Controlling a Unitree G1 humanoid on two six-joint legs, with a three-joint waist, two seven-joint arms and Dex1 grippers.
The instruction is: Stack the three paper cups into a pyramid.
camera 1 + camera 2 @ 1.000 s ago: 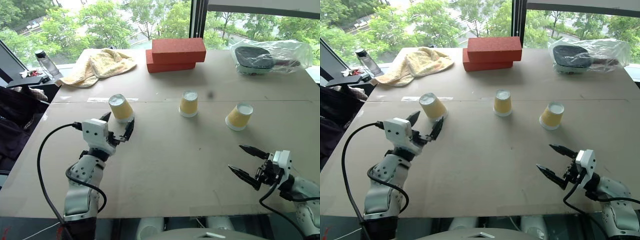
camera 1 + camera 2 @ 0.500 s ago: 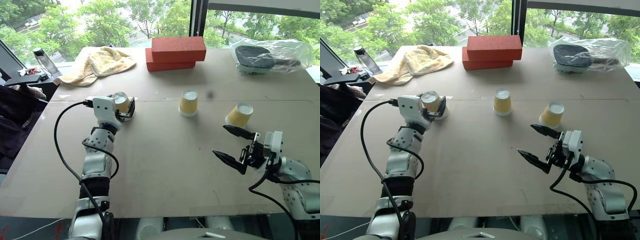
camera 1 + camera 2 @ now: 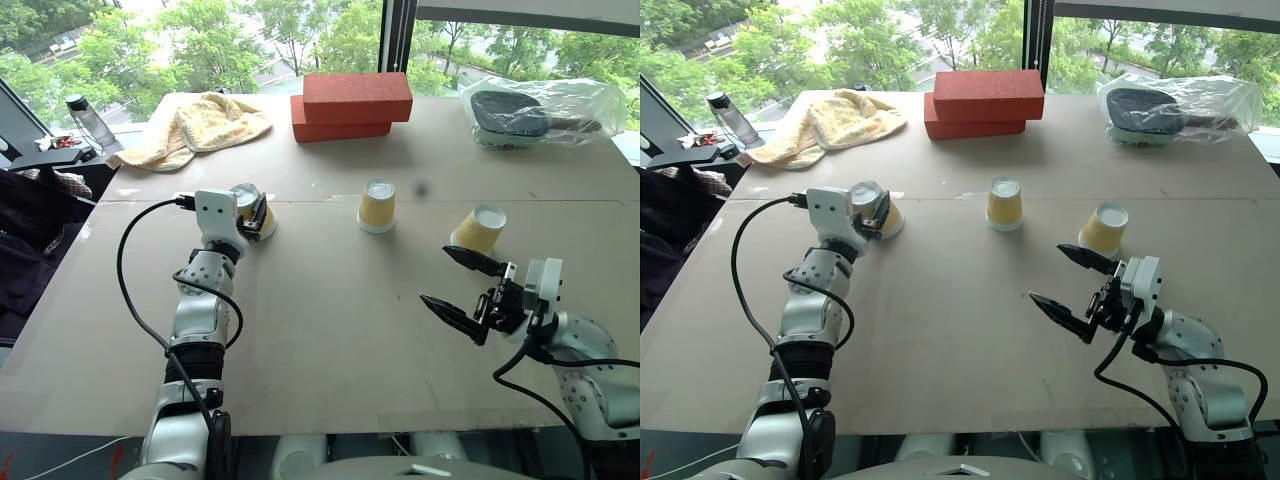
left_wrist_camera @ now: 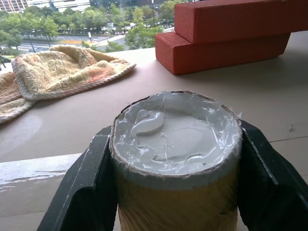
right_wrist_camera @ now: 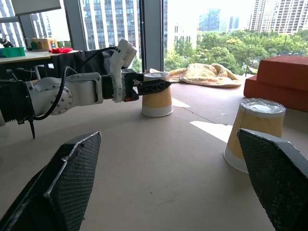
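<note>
Left wrist view: left end effector [image 4: 175,192] pinches leftmost cup [image 4: 176,159], upside down on bench [image 3: 330,340]. Right end effector [image 3: 458,281] spread, idle. Step: first pick. Next: lift, carry beside middle cup [image 3: 378,206].

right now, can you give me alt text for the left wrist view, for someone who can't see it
The left gripper is shut on an upside-down paper cup, one black finger against each yellow side. Beyond it on the tan table lie a yellow towel and two stacked red bricks.
</note>
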